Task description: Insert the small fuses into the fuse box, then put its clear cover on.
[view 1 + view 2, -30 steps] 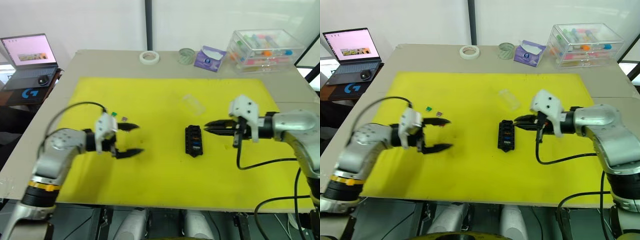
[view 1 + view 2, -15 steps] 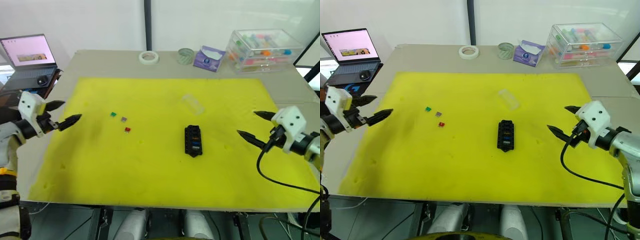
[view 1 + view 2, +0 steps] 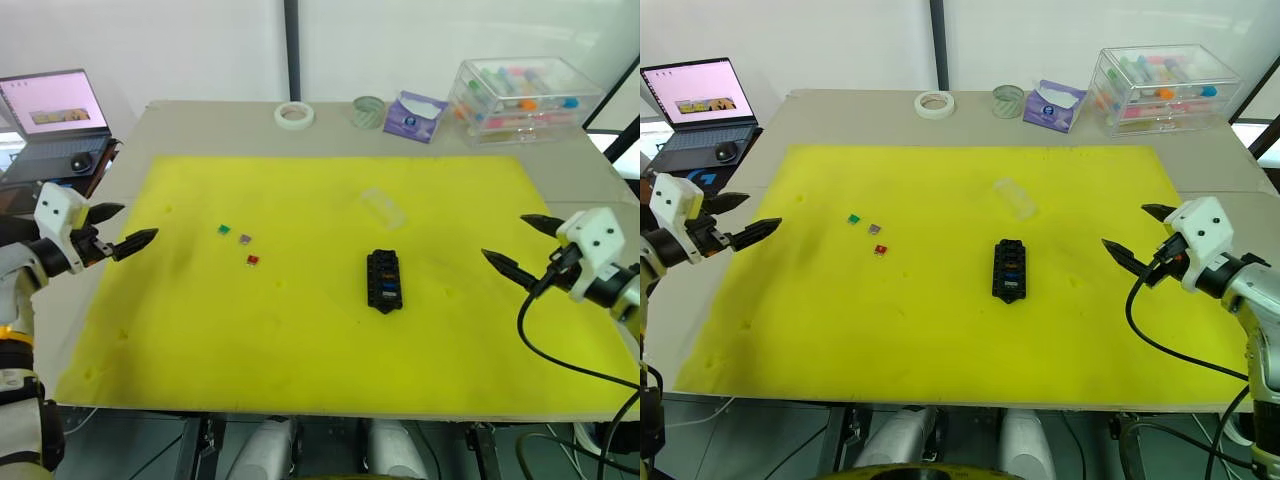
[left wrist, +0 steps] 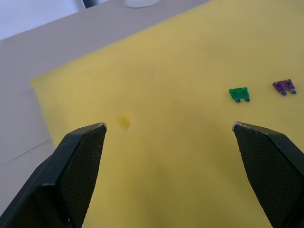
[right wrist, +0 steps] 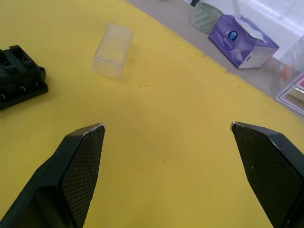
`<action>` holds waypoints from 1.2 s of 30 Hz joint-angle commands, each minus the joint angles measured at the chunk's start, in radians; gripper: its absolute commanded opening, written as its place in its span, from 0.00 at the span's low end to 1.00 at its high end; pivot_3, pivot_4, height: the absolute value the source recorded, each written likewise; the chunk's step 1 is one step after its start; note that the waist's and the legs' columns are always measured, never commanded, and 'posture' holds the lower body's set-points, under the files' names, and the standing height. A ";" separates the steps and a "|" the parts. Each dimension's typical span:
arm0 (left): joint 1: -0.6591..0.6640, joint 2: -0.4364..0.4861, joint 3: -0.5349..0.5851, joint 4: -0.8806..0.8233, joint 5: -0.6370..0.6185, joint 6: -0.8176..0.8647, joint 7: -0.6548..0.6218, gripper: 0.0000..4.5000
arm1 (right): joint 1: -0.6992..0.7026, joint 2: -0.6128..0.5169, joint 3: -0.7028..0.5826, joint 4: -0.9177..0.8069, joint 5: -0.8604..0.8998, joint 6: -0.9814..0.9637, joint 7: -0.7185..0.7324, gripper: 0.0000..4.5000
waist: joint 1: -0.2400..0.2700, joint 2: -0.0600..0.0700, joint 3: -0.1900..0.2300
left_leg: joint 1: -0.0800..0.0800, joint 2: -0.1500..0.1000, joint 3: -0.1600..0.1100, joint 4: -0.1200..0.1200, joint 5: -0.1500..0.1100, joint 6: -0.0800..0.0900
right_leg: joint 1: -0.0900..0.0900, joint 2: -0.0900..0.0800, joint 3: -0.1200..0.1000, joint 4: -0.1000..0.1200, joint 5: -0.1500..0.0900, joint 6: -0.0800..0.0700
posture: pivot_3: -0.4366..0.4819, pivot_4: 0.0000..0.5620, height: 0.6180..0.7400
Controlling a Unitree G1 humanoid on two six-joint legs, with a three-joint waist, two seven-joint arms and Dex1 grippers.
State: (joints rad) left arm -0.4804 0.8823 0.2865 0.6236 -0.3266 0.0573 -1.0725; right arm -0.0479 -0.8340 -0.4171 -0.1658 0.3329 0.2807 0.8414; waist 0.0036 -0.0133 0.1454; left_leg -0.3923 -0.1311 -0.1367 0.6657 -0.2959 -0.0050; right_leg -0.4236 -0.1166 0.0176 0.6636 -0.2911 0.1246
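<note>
The black fuse box (image 3: 384,281) lies near the middle of the yellow mat (image 3: 320,340), with a blue fuse showing in its slots. Three small fuses lie loose to its left: green (image 3: 224,230), purplish (image 3: 245,239) and red (image 3: 253,260). The clear cover (image 3: 383,207) rests on the mat just beyond the box. My left gripper (image 3: 135,224) hovers open and empty at the mat's left edge, well left of the fuses. My right gripper (image 3: 503,236) is open and empty near the mat's right edge, right of the box.
Along the table's back edge stand a tape roll (image 3: 295,115), a glass jar (image 3: 369,110), a purple tissue pack (image 3: 413,115) and a large clear storage case (image 3: 520,100). A laptop (image 3: 55,110) sits off to the far left.
Both arms have drawn back from the middle of the mat to its left and right edges. The right gripper, nearly shut at the fuse box a second ago, has opened.
</note>
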 commanded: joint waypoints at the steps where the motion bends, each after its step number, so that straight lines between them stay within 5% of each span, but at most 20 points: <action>1: -0.008 0.019 0.015 -0.080 -0.022 0.086 0.021 1.00 | -0.011 -0.030 -0.010 -0.026 0.008 0.001 0.011 1.00 | 0.000 0.000 0.000 | 0.000 0.000 0.000 0.000 0.000 0.000 | 0.000 0.000 0.000 0.000 0.000 0.000 | 0.48 0.27 1.00; 10: -0.052 -0.036 0.214 -0.239 -0.201 0.558 0.372 1.00 | -0.242 -0.023 0.170 -0.170 0.101 0.131 0.046 1.00 | -0.025 0.000 0.000 | 0.000 0.001 0.000 0.000 0.000 0.000 | -0.002 0.001 0.001 0.002 0.000 0.000 | 0.48 0.27 1.00; 19: 0.056 0.003 0.293 -0.358 -0.388 1.033 0.420 1.00 | -0.538 0.140 0.434 -0.229 0.150 0.252 0.040 1.00 | -0.035 -0.002 0.000 | -0.001 0.000 -0.003 0.000 0.000 0.000 | -0.002 0.000 0.000 0.002 0.000 0.000 | 0.48 0.27 1.00; 24: -0.051 -0.099 0.515 -0.314 -0.644 1.332 0.491 1.00 | -0.595 0.198 0.532 -0.223 0.116 0.259 0.046 1.00 | -0.018 -0.002 -0.001 | -0.001 0.000 -0.004 0.001 0.000 0.000 | -0.002 0.000 -0.001 0.002 0.000 0.000 | 0.48 0.27 1.00; 36: -0.257 -0.178 0.465 0.034 -0.581 1.475 0.603 1.00 | -0.646 0.244 0.591 -0.186 0.072 0.247 0.055 1.00 | -0.024 -0.004 -0.002 | 0.000 -0.001 -0.003 0.002 0.000 0.000 | -0.002 -0.001 -0.001 0.003 0.000 0.000 | 0.48 0.27 1.00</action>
State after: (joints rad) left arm -0.7230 0.6978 0.7604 0.6354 -0.9245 1.5479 -0.4701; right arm -0.6766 -0.5938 0.1889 -0.3272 0.4044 0.5339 0.8955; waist -0.0208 -0.0176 0.1436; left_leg -0.3927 -0.1324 -0.1401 0.6672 -0.2959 -0.0053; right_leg -0.4260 -0.1172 0.0163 0.6671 -0.2911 0.1246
